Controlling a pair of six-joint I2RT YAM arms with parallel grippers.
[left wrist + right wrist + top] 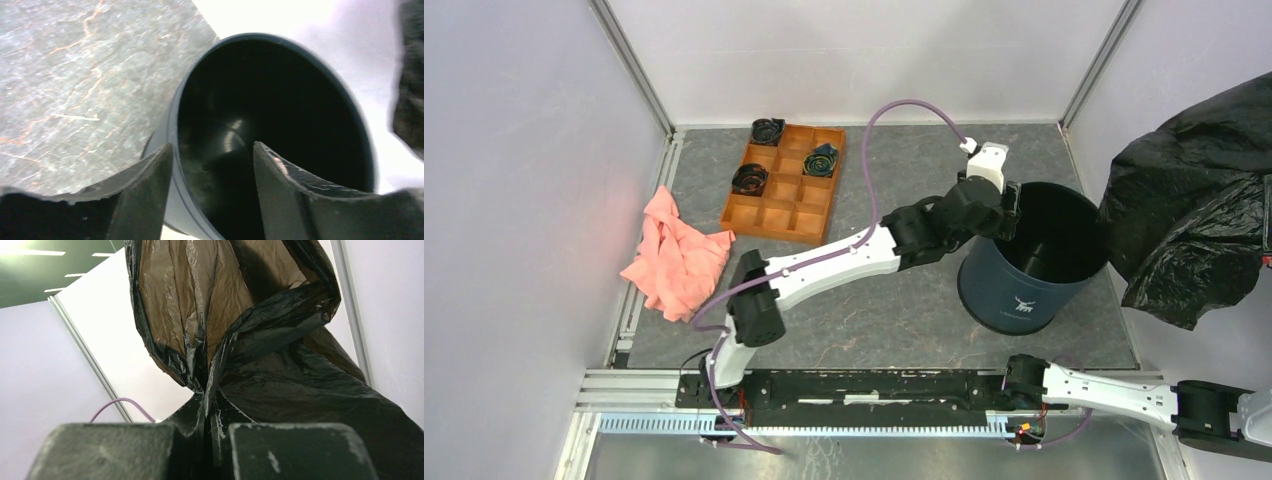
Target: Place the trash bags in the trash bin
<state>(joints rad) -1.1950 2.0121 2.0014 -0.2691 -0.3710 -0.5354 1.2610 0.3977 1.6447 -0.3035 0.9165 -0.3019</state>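
Observation:
The trash bin [1024, 290], a dark navy bucket with a white logo, stands upright at the right of the table. My left gripper [1009, 205] is at its back-left rim. In the left wrist view the left gripper [212, 147] is open and straddles the bin rim [280, 40], one finger outside the wall and one inside. The trash bag [1194, 200], glossy wrinkled black film, hangs in the air to the right of the bin, above the table's right edge. My right gripper [207, 425] is shut on a pinched fold of the trash bag [300, 385], which billows above it.
An orange compartment tray [769, 215] with small black rolls [767, 131] sits at the back left. A pink cloth [679, 255] lies beside it near the left wall. White enclosure walls ring the table. A purple cable [904, 105] arcs over the left arm.

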